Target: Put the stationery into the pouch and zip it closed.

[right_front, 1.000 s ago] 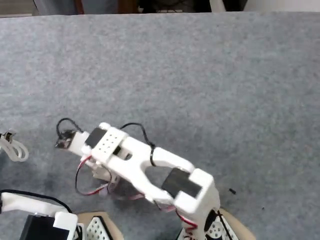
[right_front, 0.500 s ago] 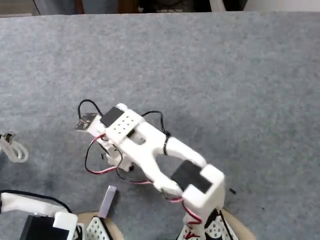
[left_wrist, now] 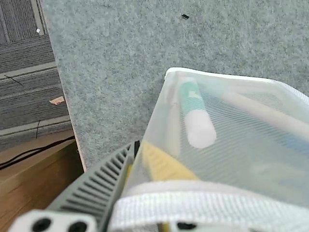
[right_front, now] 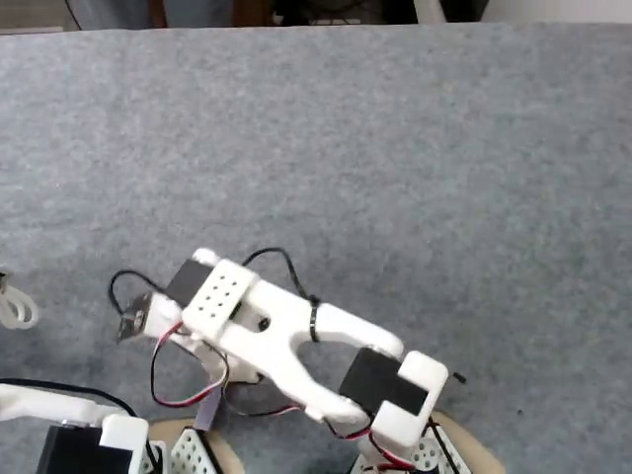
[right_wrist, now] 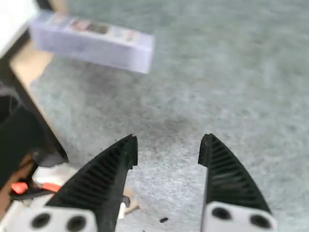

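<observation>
From above, the right arm (right_front: pixel 276 336) hides most of one lilac box (right_front: pixel 205 415) at the near edge, and open mat (right_front: pixel 444 148) lies beyond. At the left wrist, the left gripper (left_wrist: pixel 133 154) seems clamped on one mesh pouch (left_wrist: pixel 231 140) beside the table edge. The pouch holds a green pen (left_wrist: pixel 193 113) and blurred others. At the right wrist, the right gripper (right_wrist: pixel 170 140) is spread wide and empty.

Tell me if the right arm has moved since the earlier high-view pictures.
Yes. The right arm first swung toward the table's far edge, then back, ending nearer the near edge than a second ago.
</observation>
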Tool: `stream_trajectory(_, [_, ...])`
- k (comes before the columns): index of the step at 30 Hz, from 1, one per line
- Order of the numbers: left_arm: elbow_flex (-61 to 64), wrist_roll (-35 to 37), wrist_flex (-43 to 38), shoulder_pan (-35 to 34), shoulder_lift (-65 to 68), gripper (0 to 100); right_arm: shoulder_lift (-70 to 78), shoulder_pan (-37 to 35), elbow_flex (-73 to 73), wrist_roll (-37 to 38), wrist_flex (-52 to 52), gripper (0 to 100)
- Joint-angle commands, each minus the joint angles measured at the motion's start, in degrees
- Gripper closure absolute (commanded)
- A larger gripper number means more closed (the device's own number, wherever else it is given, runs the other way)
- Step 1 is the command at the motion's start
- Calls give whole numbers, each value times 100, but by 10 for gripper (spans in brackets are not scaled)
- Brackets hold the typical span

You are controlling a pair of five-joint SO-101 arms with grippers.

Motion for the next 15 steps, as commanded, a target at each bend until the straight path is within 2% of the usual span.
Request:
stream_trajectory(1, [-198, -105, -132, -145, 9, 971, -286, -246, 4, 378, -62, 771])
stream_trajectory(9, [-242, -141, -167, -189, 18, 971, -259, -264, 4, 721, -501, 773])
stream_trajectory(13, [-242, -141, -167, -233, 18, 971, 57, -264, -40, 651, -958, 773])
stream_trajectory(15, [-242, -132, -185, -330, 18, 971, 259, -264, -40, 334, -1169, 773])
